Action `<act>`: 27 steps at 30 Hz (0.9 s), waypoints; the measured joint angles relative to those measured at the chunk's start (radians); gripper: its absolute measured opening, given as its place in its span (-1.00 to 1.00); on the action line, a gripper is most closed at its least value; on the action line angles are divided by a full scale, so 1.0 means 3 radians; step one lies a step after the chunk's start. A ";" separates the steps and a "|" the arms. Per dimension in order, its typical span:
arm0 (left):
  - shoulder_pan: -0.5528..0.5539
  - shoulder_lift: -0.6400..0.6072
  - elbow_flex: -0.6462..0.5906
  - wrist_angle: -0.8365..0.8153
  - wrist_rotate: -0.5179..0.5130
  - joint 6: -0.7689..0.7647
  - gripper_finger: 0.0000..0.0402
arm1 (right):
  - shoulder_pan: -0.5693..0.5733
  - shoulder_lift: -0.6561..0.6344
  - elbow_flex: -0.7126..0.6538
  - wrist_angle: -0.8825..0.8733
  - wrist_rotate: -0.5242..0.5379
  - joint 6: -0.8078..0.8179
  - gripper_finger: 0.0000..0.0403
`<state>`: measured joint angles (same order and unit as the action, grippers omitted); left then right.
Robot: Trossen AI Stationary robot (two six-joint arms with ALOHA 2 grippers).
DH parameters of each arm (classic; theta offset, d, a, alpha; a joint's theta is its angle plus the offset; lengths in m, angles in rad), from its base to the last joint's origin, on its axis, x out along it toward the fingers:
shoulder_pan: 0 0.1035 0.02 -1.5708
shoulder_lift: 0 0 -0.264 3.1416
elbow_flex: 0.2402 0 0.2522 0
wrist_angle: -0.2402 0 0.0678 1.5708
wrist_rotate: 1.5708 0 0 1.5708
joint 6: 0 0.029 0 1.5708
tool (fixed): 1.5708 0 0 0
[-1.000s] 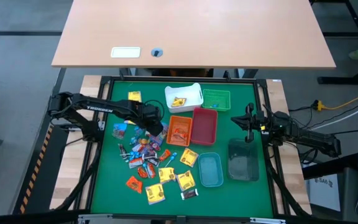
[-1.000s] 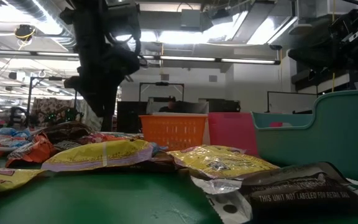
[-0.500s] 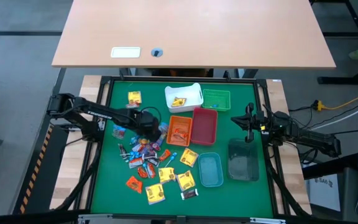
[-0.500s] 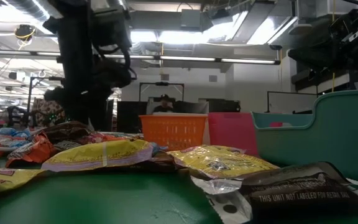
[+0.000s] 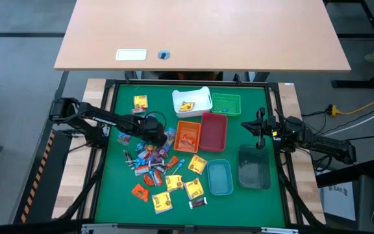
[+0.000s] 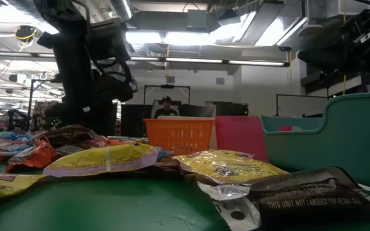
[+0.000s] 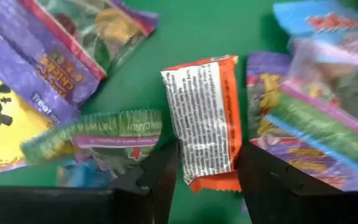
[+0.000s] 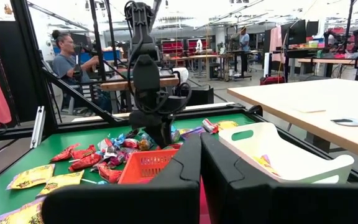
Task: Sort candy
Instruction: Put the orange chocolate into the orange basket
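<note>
Big green worktop [image 5: 112, 188] framed in black, bins clustered toward its right half, candy [image 5: 164, 172] strewn in a loose pile left of centre and trailing toward the near edge. Pale desk [image 5: 239, 32] beyond it, bare apart from a white label and a small round fitting.

Left arm [image 5: 96, 117] stretched in from the left edge, reaching to the far end of the pile. Right arm [image 5: 317, 142] parked at the right edge, beside the clear bin [image 5: 254, 167].

Bins next: white bin [image 5: 192, 101] at the far side with a yellow sweet inside, green bin [image 5: 226, 103] just right of it, orange bin [image 5: 187, 135] and red bin [image 5: 213, 130] side by side in the middle, teal bin [image 5: 219, 177] nearer, next to the clear one.

Left tool [image 7: 207, 165] low over the pile, fingers spread, straddling an orange sweet [image 7: 202, 121] lying flat on the green; cannot tell whether the pads touch the wrapper. Purple, green and blue wrappers crowding either side.

Right tool [image 8: 200, 168] pressed together, nothing between the fingers, pointing across the bins toward the other arm.

One lone yellow sweet [image 5: 140, 101] apart from the pile, toward the far left corner.
</note>
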<state>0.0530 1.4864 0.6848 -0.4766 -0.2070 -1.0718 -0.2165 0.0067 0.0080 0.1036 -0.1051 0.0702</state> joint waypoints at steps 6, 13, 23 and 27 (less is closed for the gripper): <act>-0.0002 -0.0011 -0.0127 0.0088 0.0000 0.0002 -0.26 | 0.0000 0.0000 0.0000 0.0000 0.0000 0.0000 -0.99; -0.0003 -0.0009 -0.0138 0.0093 -0.0034 0.0028 -0.31 | 0.0000 0.0000 0.0000 0.0000 0.0000 0.0000 -0.99; 0.0001 -0.0004 -0.0050 0.0022 -0.0027 0.0179 -0.63 | 0.0000 0.0000 0.0001 0.0000 0.0000 -0.0001 -0.99; 0.0001 -0.0003 0.0152 0.0035 -0.0015 0.0422 -0.65 | 0.0000 0.0000 0.0001 0.0001 0.0000 -0.0001 -0.99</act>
<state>0.0532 1.4857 0.7304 -0.4660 -0.2115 -0.9452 -0.2165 0.0067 0.0082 0.1040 -0.1051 0.0700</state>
